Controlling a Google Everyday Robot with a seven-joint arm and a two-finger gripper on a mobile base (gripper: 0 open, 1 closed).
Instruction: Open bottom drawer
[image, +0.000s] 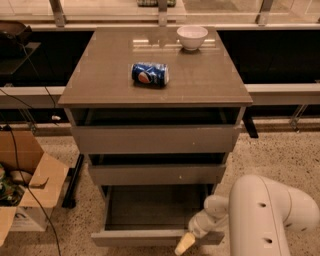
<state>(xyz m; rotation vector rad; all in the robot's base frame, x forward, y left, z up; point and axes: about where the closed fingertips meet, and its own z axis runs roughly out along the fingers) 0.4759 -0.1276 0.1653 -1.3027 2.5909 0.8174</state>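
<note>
The bottom drawer (150, 237) is the lowest of three grey-brown handleless drawers in a small cabinet. It stands pulled well out, and its grey box interior (150, 206) shows empty. My gripper (186, 243) is at the right part of the drawer's front panel, with a pale fingertip (184, 244) resting on or over its top edge. The white arm (265, 215) fills the lower right corner. The middle drawer (157, 174) and top drawer (155, 138) stand slightly ajar above.
A blue soda can (150, 73) lies on its side on the cabinet top (200, 80), and a white bowl (192, 36) stands near its back edge. An open cardboard box (25, 185) with cables stands on the speckled floor to the left.
</note>
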